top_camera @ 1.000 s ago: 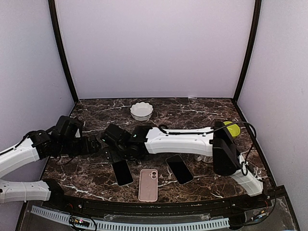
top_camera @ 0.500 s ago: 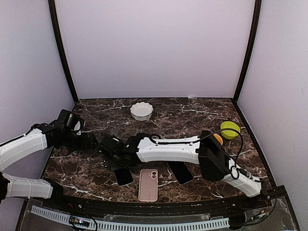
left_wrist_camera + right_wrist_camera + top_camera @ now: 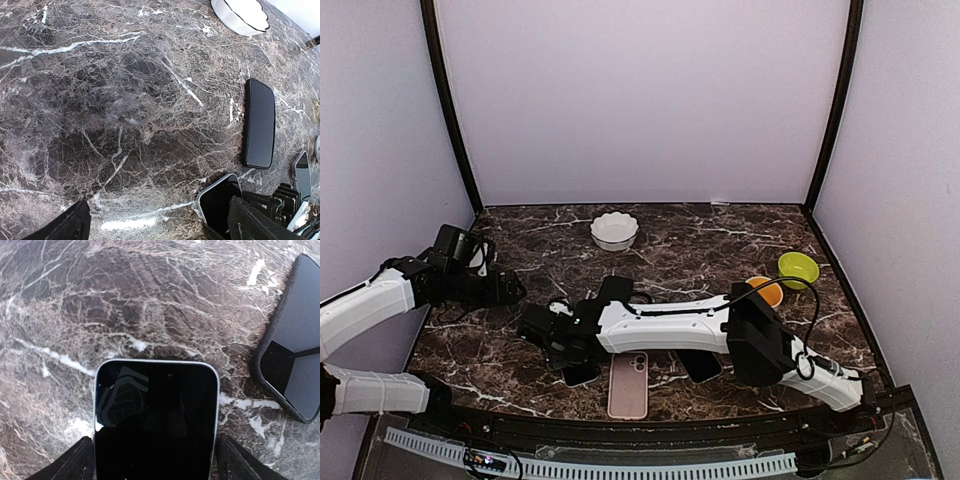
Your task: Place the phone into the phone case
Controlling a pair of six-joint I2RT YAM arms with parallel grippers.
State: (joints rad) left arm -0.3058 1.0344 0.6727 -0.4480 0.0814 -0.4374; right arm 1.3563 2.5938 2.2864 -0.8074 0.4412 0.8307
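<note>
right gripper (image 3: 156, 465): wide astride silver-rimmed black-screen phone (image 3: 156, 415), fingers (image 3: 75, 465) at long edges for side pinch, hold uncertain | phone: flat on dark marble table (image 3: 100, 300), just beside pink rectangular phone case (image 3: 628, 385) | left gripper (image 3: 157, 227): spread, empty, parked clear

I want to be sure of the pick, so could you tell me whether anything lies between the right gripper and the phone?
Nothing visible does. In the right wrist view the phone lies flat, screen up, directly between the right gripper's two fingers. A dark phone-shaped thing lies apart to its right, outside the fingers.
</note>
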